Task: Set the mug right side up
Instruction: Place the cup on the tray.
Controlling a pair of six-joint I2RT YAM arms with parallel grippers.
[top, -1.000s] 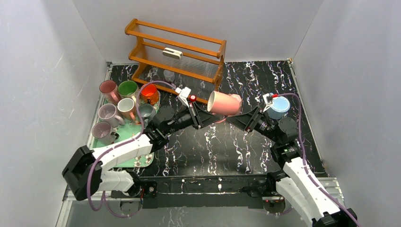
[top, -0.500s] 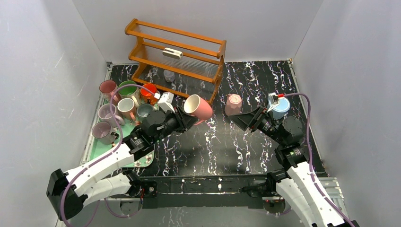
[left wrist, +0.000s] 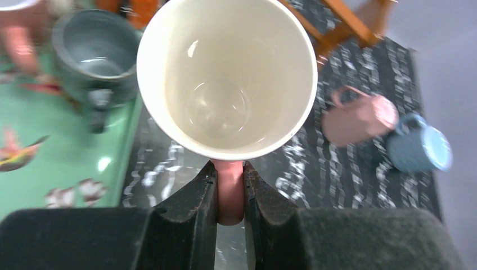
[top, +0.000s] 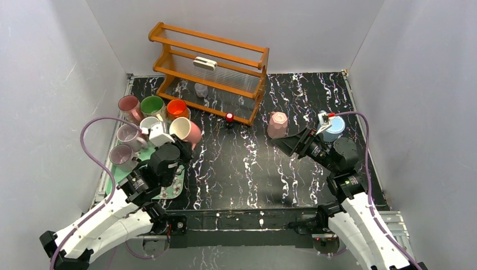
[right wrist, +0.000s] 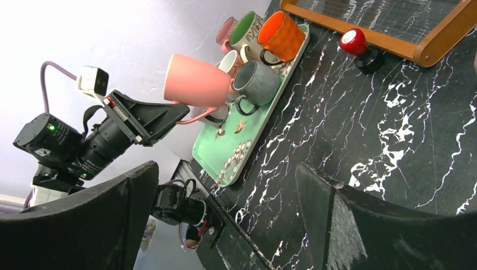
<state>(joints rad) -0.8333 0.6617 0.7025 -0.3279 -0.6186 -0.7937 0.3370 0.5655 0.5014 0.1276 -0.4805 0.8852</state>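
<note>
Your black marbled tabletop (top: 253, 169) carries the orange wooden rack (top: 262, 70), behind and to the right of the mint-green floral tray (top: 171, 190). Over that tray's right edge hangs the pink ceramic mug with a cream inside (top: 185, 130). It is nearly upright, and the left gripper (left wrist: 229, 197) is clamped on its handle. Well right of the tray, the right gripper (right wrist: 225, 169) is spread wide and holds nothing.
</note>
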